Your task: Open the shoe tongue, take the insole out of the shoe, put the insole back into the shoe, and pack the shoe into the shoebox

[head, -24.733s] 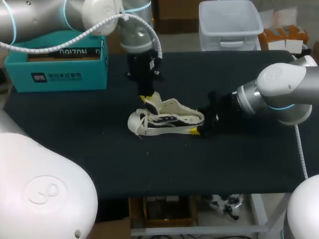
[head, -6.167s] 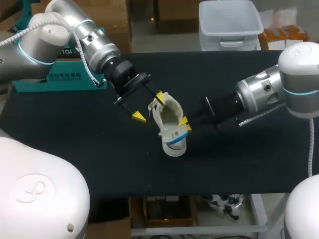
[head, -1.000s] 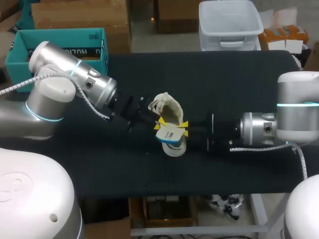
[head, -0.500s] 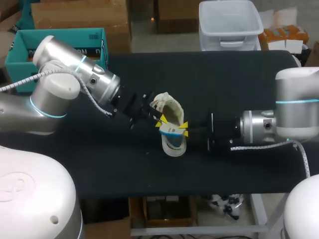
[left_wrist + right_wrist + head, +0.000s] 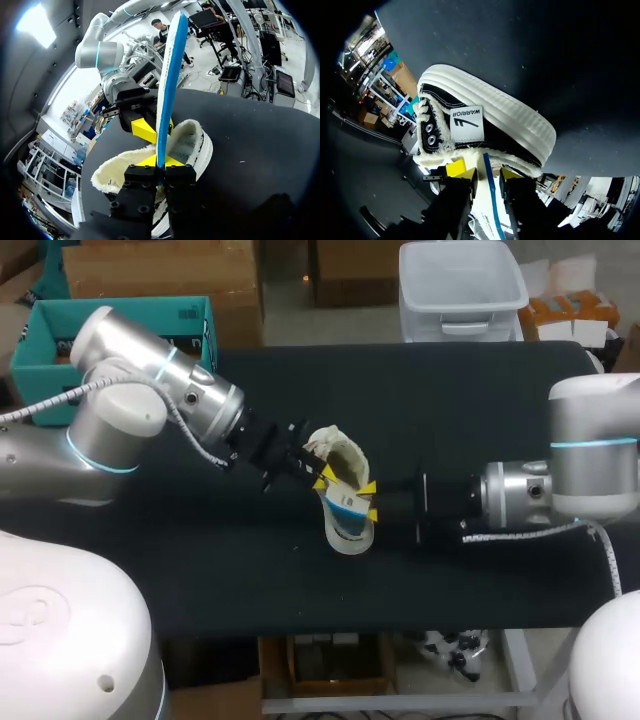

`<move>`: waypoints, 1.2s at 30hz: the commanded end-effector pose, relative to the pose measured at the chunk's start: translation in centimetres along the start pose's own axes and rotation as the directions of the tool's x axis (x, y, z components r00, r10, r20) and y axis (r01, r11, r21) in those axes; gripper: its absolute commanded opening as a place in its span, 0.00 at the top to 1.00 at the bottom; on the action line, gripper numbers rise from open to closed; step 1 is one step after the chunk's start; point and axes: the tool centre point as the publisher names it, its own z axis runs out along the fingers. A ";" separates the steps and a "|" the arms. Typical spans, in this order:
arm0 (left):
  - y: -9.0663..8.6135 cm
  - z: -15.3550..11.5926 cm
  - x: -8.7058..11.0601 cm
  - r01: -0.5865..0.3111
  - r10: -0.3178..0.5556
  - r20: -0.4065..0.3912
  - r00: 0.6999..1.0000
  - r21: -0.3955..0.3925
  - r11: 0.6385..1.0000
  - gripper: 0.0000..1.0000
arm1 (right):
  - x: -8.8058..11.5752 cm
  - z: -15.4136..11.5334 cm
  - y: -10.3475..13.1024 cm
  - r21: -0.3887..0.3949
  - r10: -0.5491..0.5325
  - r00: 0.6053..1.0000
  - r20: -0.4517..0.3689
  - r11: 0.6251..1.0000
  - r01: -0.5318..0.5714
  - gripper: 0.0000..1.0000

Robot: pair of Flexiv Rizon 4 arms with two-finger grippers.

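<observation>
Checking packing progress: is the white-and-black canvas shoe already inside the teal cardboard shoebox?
No, the white-and-black canvas shoe sits on the black table, apart from the teal cardboard shoebox.

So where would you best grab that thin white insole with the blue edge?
Take the insole by a long side edge, pinched across its flat faces, coming in across its length as the left gripper does. It stands on edge over the fleece-lined shoe, likely too thin to hold otherwise.
</observation>
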 end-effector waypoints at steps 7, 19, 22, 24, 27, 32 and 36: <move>1.3 0.3 -0.1 0.008 -0.008 -0.025 1.000 -0.005 1.000 1.00 | 0.7 0.7 1.0 -0.007 -0.002 1.000 0.024 1.000 0.002 1.00; -0.4 -0.4 0.0 0.000 0.001 -0.025 1.000 0.043 0.999 0.38 | 0.6 0.9 1.1 -0.035 -0.006 0.999 0.031 0.999 0.007 1.00; -1.5 -0.4 0.0 -0.026 0.028 -0.030 0.999 0.060 0.998 0.64 | 0.5 0.7 0.9 -0.042 -0.008 1.000 0.028 0.999 0.009 1.00; -1.9 -0.2 0.1 -0.040 0.042 -0.034 0.999 0.060 0.997 0.87 | 0.4 0.7 0.8 -0.049 -0.009 1.000 0.026 0.999 0.010 1.00; -2.4 0.0 0.3 -0.052 0.055 -0.048 0.997 0.064 0.997 1.00 | 0.3 0.5 0.7 -0.057 -0.013 1.000 0.021 0.998 0.014 1.00; -2.5 0.1 0.5 -0.062 0.065 -0.065 0.996 0.055 0.997 1.00 | 0.1 0.3 0.5 -0.065 -0.015 1.000 0.018 0.998 0.017 1.00; -2.1 0.4 0.8 -0.062 0.065 -0.077 0.995 0.042 0.997 1.00 | 0.3 0.4 0.8 -0.067 -0.025 1.000 0.018 0.997 0.026 1.00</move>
